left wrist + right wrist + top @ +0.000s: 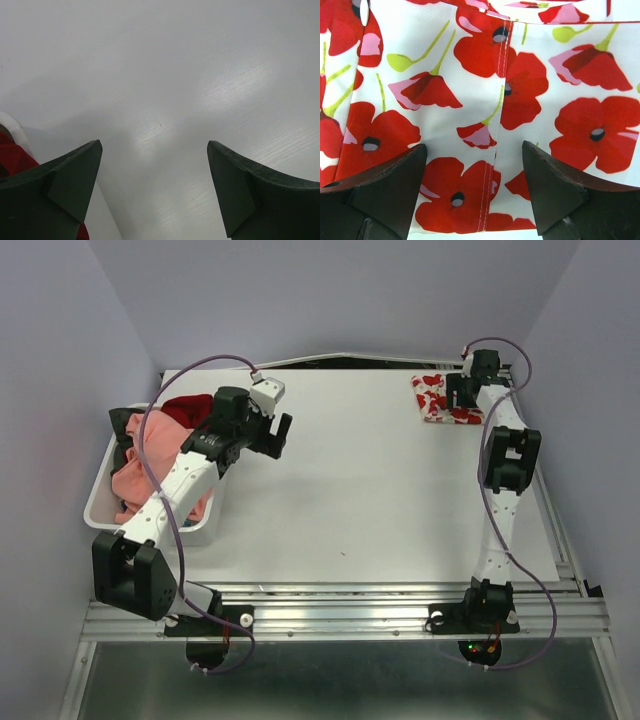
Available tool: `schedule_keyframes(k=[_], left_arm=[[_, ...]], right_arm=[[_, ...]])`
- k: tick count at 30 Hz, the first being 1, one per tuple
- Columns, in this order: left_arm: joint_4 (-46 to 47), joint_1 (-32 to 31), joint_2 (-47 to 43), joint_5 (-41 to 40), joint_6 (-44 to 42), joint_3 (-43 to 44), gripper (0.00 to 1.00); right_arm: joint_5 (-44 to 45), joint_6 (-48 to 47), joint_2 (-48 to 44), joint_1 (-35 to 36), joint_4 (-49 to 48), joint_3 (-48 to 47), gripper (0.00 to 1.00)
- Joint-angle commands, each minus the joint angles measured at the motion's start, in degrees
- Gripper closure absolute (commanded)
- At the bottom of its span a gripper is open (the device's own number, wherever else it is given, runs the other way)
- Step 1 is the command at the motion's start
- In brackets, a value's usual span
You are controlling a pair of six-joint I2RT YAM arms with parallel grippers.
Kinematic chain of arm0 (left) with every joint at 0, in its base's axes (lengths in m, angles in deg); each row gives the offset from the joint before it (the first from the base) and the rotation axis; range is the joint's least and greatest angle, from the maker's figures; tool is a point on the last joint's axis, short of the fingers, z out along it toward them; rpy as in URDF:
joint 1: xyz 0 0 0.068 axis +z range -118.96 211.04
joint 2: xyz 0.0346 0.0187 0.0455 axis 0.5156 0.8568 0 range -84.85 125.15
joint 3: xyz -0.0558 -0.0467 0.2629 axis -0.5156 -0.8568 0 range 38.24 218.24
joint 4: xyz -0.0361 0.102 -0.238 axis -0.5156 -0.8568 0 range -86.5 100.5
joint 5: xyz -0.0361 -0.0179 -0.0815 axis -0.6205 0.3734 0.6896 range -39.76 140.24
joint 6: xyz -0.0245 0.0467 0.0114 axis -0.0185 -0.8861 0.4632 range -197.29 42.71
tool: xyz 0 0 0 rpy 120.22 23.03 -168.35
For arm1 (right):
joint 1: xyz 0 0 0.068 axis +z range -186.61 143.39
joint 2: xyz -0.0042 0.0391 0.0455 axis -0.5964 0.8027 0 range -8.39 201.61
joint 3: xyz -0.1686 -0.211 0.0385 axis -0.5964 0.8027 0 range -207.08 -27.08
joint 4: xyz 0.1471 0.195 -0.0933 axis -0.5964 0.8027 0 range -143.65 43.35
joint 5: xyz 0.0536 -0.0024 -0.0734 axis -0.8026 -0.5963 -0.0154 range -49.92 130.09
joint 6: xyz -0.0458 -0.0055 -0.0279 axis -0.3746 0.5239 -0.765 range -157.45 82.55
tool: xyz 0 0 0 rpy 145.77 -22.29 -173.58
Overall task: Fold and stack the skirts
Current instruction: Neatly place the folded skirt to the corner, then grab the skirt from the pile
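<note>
Plainly the salmon-pink cloth skirt [140,455] in the white plastic bin [98,502] lay just left of the released left pincer [278,435]; the right pincer [474,150], seemingly released, overhung the folded red-flowered skirt [432,400]

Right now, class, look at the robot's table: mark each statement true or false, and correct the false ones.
1. The flower-print skirt lies folded at the far right corner of the table. True.
2. The left claw is shut on a pink skirt. False: its jaws stand wide apart, with only bare table between them.
3. The white bin at the left holds salmon-pink cloth. True.
4. The right claw hangs over the bin. False: it is over the flower-print skirt, jaws apart.
</note>
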Motion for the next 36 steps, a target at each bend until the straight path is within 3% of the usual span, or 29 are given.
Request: schedule_keyframes(k=[1,4,9,14,19,23,26,30,36], left_arm=[[0.2,0.9,0.3,1.5,-0.1,2.3,0.01],[0.3,1.7,0.4,3.1,0.2,3.5,0.01],[-0.8,2.7,-0.1,3.1,-0.6,11.9,0.01],[-2.3,5.6,-1.4,1.2,2.1,22.9,0.01],[-10.4,10.3,-1.5,0.6,2.7,28.3,0.01],[-14.6,14.0,-4.1,-0.1,0.8,26.1,0.01],[-16.4,18.9,-7.2,0.8,-2.0,19.3,0.01],[-19.0,26.4,-12.2,3.9,-6.0,12.5,0.01],[-22.1,32.8,-16.5,-0.7,-13.8,4.4,0.01]], right_arm=[[5.4,-5.5,5.5,-1.7,3.1,2.5,0.18],[5.0,-5.3,3.8,-1.7,2.1,3.2,0.16],[1.2,-4.7,-4.3,-1.7,1.5,1.0,0.00],[-1.1,-6.1,-19.0,-1.7,-2.8,3.9,0.00],[-10.9,-5.5,-34.3,-1.7,-1.7,12.8,0.00],[-18.1,-5.2,-39.9,-1.7,5.7,15.9,0.00],[-24.9,-4.9,-46.8,-1.1,12.0,24.4,0.00],[-29.5,-3.2,-53.1,0.3,13.6,38.1,0.00],[-30.5,-0.5,-65.8,4.0,10.8,56.5,0.00]])
